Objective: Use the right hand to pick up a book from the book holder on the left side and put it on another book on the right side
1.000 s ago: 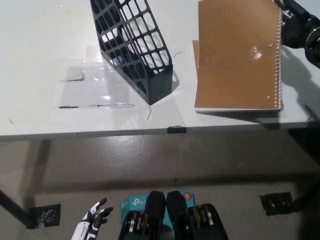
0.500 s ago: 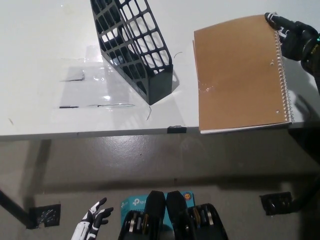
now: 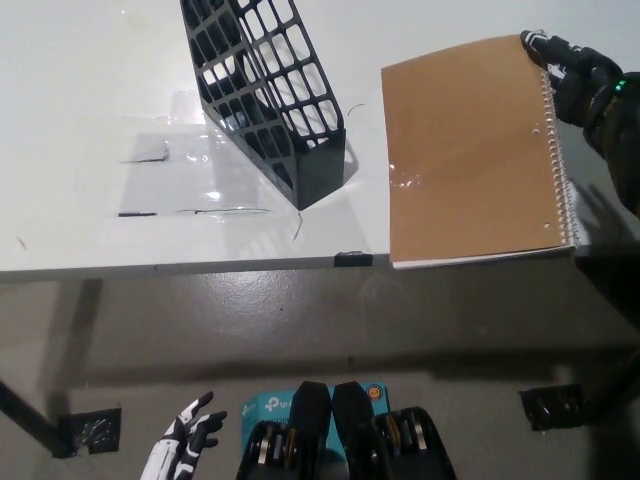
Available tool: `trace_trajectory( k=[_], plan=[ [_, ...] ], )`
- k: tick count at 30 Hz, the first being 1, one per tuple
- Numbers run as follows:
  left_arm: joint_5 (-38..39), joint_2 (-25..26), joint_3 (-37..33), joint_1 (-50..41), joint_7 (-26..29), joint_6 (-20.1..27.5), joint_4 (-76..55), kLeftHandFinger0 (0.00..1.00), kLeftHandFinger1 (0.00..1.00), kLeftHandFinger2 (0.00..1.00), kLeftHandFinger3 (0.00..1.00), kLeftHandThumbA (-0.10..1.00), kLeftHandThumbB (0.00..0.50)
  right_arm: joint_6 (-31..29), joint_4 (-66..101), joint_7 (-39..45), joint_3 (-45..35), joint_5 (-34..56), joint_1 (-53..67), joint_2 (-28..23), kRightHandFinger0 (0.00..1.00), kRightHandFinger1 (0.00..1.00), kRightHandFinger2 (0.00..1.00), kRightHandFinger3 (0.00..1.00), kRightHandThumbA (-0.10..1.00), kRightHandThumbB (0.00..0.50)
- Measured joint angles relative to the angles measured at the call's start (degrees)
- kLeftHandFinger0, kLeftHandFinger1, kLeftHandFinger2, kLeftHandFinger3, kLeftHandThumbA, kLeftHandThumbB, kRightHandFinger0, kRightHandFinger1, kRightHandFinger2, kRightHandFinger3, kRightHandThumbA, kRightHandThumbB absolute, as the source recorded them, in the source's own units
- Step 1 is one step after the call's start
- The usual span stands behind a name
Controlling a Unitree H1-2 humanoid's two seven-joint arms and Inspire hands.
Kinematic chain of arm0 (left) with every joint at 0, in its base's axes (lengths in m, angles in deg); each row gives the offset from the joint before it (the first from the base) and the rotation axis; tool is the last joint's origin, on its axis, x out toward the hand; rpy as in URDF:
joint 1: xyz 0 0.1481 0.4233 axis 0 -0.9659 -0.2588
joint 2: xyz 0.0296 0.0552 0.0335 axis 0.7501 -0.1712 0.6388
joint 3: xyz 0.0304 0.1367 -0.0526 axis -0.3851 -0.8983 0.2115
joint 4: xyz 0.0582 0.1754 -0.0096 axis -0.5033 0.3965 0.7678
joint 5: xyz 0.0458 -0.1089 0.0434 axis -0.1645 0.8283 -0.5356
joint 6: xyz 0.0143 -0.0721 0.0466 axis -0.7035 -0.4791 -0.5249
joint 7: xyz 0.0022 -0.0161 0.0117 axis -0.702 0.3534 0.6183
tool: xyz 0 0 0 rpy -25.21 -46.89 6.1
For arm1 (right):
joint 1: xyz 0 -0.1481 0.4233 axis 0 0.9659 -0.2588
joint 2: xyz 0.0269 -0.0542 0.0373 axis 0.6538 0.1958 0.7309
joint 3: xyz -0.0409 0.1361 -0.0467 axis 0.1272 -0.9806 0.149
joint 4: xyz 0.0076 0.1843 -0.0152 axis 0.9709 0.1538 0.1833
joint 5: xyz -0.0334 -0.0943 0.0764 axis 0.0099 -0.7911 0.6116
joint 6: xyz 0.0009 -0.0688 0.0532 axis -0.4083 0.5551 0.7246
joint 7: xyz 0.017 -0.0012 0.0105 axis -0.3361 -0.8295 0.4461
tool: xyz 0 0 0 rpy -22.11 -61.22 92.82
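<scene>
A brown spiral notebook (image 3: 475,150) is held tilted over the right side of the white table (image 3: 100,120), its near edge reaching the table's front edge. My black right hand (image 3: 575,75) comes in from the upper right and grips the notebook's far right corner by the spiral edge. Any book under the notebook is hidden by it. The black mesh book holder (image 3: 265,90) stands left of the notebook, tilted, with nothing showing inside it. My white left hand (image 3: 185,440) hangs below the table at the lower left, fingers apart and holding nothing.
Clear tape patches and dark marks (image 3: 165,180) lie on the table left of the holder. The table's front edge (image 3: 200,265) runs across the middle of the picture, with grey floor (image 3: 320,330) below it.
The notebook came down from a raised, tilted pose to a lower one, still held above the table, and moved slightly left. My right hand came down with it, staying at its far right corner.
</scene>
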Motion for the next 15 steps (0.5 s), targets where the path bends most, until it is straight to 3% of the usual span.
trace_trajectory(
  k=[1, 2, 3, 4, 5, 6, 7, 8, 9, 10, 13, 15],
  plan=[
    [0.0, 0.0, 0.0, 0.0, 0.0, 0.0, -0.1, 0.81, 0.83, 0.81, 0.92, 0.98, 0.100, -0.6, -0.1, -0.6, -1.0, 0.0, -0.1, 0.3, 0.00, 0.35, 0.92, 1.00, -0.10, 0.107],
    [0.0, 0.0, 0.0, 0.0, 0.0, 0.0, -0.2, 0.81, 0.82, 0.80, 0.91, 0.97, 0.097, -1.4, -0.1, -1.1, -1.6, 0.0, -0.1, 0.5, 0.00, 0.35, 0.88, 0.91, -0.10, 0.126],
    [0.0, 0.0, 0.0, 0.0, 0.0, 0.0, -0.2, 0.81, 0.82, 0.80, 0.91, 0.97, 0.093, -2.1, -0.2, -1.8, -2.0, 0.0, -0.3, 0.8, 0.00, 0.34, 0.82, 0.69, -0.10, 0.141],
    [0.0, 0.0, 0.0, 0.0, 0.0, 0.0, -0.2, 0.80, 0.82, 0.80, 0.91, 0.98, 0.088, -2.8, -0.2, -2.4, -2.1, 0.0, -0.4, 1.0, 0.00, 0.31, 0.74, 0.54, -0.10, 0.167],
    [0.0, 0.0, 0.0, 0.0, 0.0, 0.0, -0.2, 0.80, 0.81, 0.79, 0.91, 0.98, 0.091, -3.4, -0.3, -2.9, -2.2, -0.1, -0.5, 1.3, 0.13, 0.50, 0.92, 0.60, -0.09, 0.184],
    [0.0, 0.0, 0.0, 0.0, 0.0, 0.0, -0.2, 0.80, 0.81, 0.79, 0.91, 0.98, 0.091, -4.3, -0.5, -3.7, -2.3, -0.1, -0.6, 1.5, 0.41, 0.82, 1.00, 0.91, -0.03, 0.197],
    [0.0, 0.0, 0.0, -0.1, 0.0, 0.0, -0.2, 0.79, 0.81, 0.79, 0.91, 0.98, 0.095, -4.9, -0.7, -4.2, -2.4, -0.1, -0.8, 1.8, 0.61, 0.99, 1.00, 1.00, 0.05, 0.195],
    [0.0, 0.0, 0.0, -0.1, 0.0, 0.0, -0.2, 0.79, 0.80, 0.79, 0.91, 0.98, 0.095, -5.5, -0.8, -4.4, -2.6, -0.1, -0.8, 2.0, 0.68, 1.00, 1.00, 1.00, 0.09, 0.184],
    [0.0, 0.0, 0.0, -0.2, 0.0, 0.0, -0.2, 0.79, 0.80, 0.79, 0.91, 0.98, 0.097, -6.0, -0.9, -4.5, -2.8, -0.1, -0.9, 2.2, 0.85, 1.00, 1.00, 1.00, 0.16, 0.159],
    [0.0, 0.0, 0.0, -0.2, 0.0, 0.0, -0.2, 0.81, 0.81, 0.79, 0.91, 0.99, 0.098, -6.9, -1.0, -4.5, -3.0, -0.1, -0.9, 2.4, 1.00, 1.00, 1.00, 1.00, 0.24, 0.174],
    [-0.1, 0.0, 0.0, -0.5, 0.0, 0.1, -0.2, 0.79, 0.80, 0.78, 0.90, 0.99, 0.096, -9.3, -1.1, -4.1, -3.0, -0.1, -0.9, 2.8, 1.00, 1.00, 1.00, 1.00, 0.37, 0.140],
    [-0.2, 0.0, -0.1, -0.8, 0.0, 0.1, -0.2, 0.79, 0.80, 0.78, 0.89, 1.00, 0.090, -10.9, -1.1, -3.6, -2.1, -0.6, -0.9, 2.8, 1.00, 1.00, 1.00, 1.00, 0.36, 0.141]
  ],
)
